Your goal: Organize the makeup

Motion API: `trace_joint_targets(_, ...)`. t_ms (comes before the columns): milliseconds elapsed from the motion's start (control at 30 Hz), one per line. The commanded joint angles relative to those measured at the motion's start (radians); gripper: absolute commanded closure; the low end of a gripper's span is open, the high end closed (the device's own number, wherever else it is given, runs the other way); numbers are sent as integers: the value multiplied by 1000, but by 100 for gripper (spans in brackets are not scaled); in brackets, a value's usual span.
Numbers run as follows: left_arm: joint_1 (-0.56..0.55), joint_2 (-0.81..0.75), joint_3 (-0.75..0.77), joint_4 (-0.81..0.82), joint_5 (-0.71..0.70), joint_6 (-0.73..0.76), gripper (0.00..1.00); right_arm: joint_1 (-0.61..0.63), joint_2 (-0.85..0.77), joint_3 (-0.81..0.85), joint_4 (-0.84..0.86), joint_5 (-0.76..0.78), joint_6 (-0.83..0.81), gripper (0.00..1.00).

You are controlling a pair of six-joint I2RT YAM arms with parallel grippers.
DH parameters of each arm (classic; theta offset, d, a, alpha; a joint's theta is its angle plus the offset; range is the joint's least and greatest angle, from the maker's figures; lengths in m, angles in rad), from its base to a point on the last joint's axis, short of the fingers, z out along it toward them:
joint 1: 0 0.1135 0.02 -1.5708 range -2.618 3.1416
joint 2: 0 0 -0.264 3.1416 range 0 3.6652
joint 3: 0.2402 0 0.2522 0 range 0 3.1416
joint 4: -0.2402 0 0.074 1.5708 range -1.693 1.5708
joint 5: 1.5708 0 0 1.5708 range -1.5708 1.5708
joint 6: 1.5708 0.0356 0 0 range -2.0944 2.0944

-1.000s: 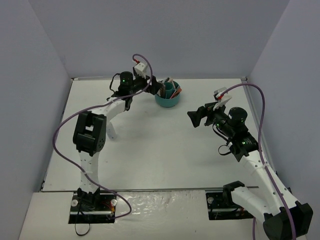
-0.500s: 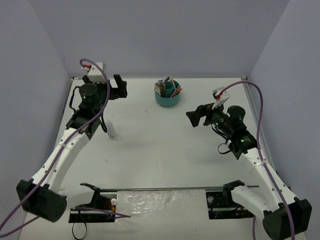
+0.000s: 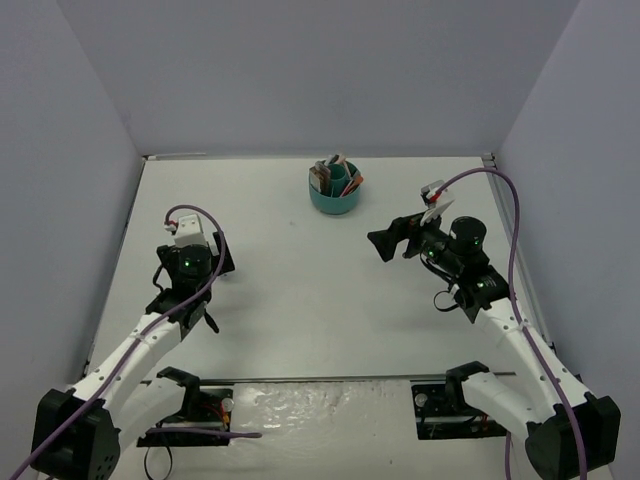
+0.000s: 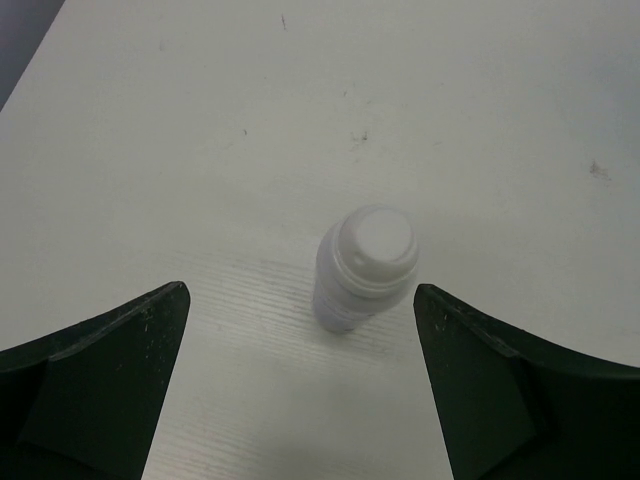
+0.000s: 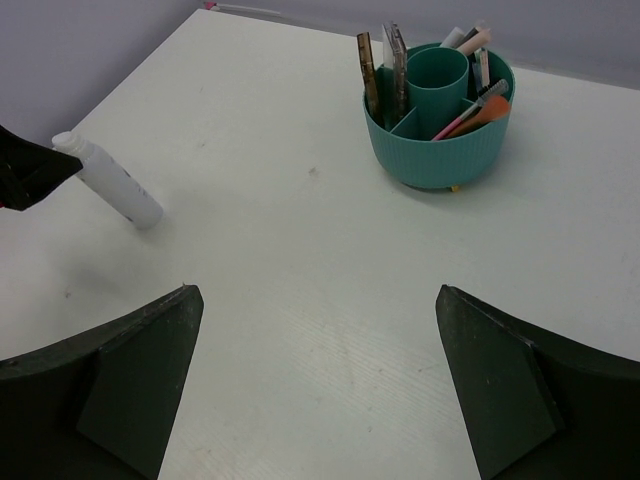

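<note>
far to the left of the teal divided cup (image 5: 440, 150), and nearer to the arms, the white bottle (image 4: 365, 262) stood alone on the table (image 4: 450, 100), not yet put away. the left gripper (image 4: 300, 295) hung above it with jaws spread wide, not touching it. inside the cup the eyeshadow palettes (image 5: 385, 70) and thin sticks (image 5: 478, 112) were already standing, so most of the work seemed done. right of the cup, the right gripper (image 5: 318, 295) was spread too, holding nothing.
</note>
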Motion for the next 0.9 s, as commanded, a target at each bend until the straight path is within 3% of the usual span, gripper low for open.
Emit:
trace_joint_targets(0,1,70,6,273,-26,16,10,7,-22,6,89,-25,9,0)
trace_joint_targets(400,1,187,-32,431,54,32,21,8,-12,0,101,-37,8,0)
trace_joint_targets(700,1,252,-55,494,65,25,38,9,-18,-5,99,-35,5,0)
trace_joint_targets(867,-3,253,-49,499,84,22,83,8,-26,-5,97,-29,4,0)
